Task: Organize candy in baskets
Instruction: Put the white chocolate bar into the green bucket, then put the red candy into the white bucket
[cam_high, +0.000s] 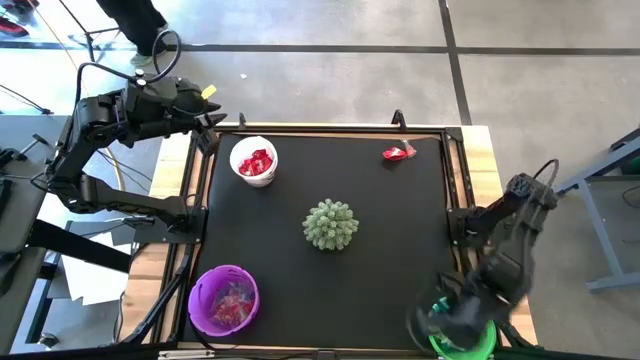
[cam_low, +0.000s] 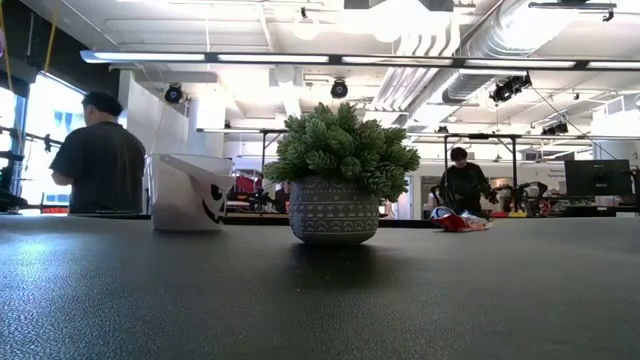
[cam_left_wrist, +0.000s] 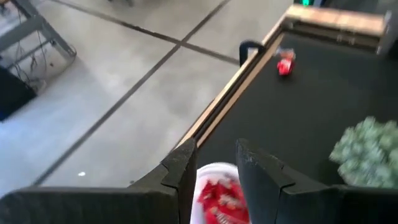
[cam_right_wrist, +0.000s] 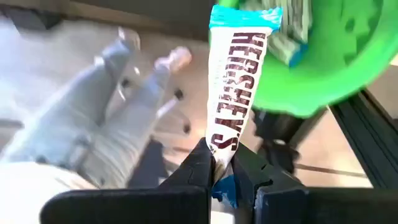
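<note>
1. The right gripper was at the near right corner of the table, over the green basket, with its fingers clamped on the lower end of a white Hershey's bar with blue wrapper ends.
2. In the right wrist view the bar stood up from the fingers, its upper end reaching to the rim of the green basket, where other blue-and-silver wrapped candy lay inside.
3. The left gripper hung over the far left corner of the black table, above the white basket. Its fingers stood partly apart with nothing between them.
4. The white basket held red-wrapped candy, which also showed just beyond the left gripper's fingers in the left wrist view.
5. The purple basket sat at the near left corner of the table and held red and pinkish candy.
6. One loose red-wrapped candy lay on the table near the far right corner, well apart from all three baskets. In the low view it showed at the far edge.
7. A spiky pale-green plant in a patterned grey pot stood in the middle of the table, between the baskets.
8. In the low view the white basket had a dark face printed on its side.
9. Beyond the table two people stood in the room, one on the left and one on the right.
10. The right wrist view also showed a person's legs on the floor beside the table.
</note>
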